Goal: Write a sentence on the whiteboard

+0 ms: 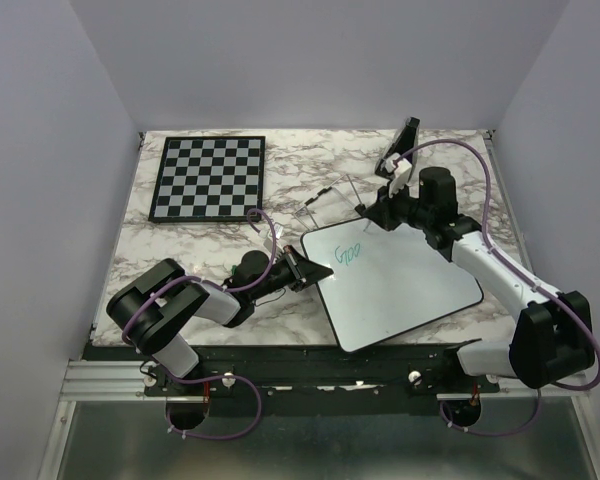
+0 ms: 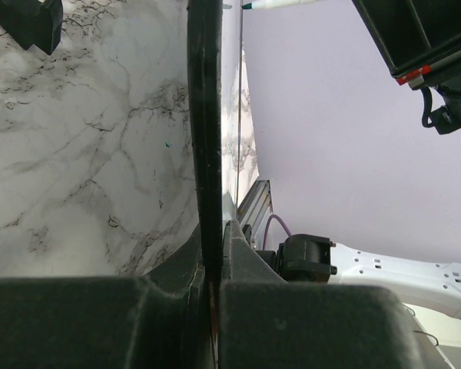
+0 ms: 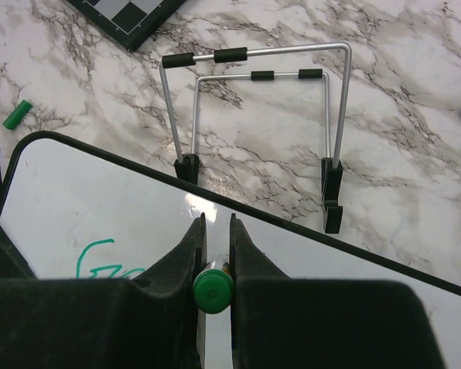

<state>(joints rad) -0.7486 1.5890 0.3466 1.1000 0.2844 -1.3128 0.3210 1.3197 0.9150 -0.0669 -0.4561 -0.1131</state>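
Observation:
The whiteboard [image 1: 410, 290] is held tilted over the marble table, right of centre. One green word, about "Good" [image 1: 350, 255], is written near its far left corner. It also shows in part in the right wrist view [image 3: 100, 260]. My left gripper [image 1: 313, 272] is shut on the board's left rim, seen edge-on in the left wrist view [image 2: 206, 115] between the jaws of that gripper [image 2: 213, 231]. My right gripper [image 3: 215, 224] is shut on a green marker [image 3: 213, 290] and stands over the board's far edge [image 1: 373, 213], right of the word.
A wire board stand [image 3: 253, 115] lies just beyond the whiteboard's far edge. The marker's green cap [image 3: 17, 114] lies on the table left of it. A chessboard [image 1: 208, 177] sits at the back left. A black object [image 1: 405, 140] stands at the back right.

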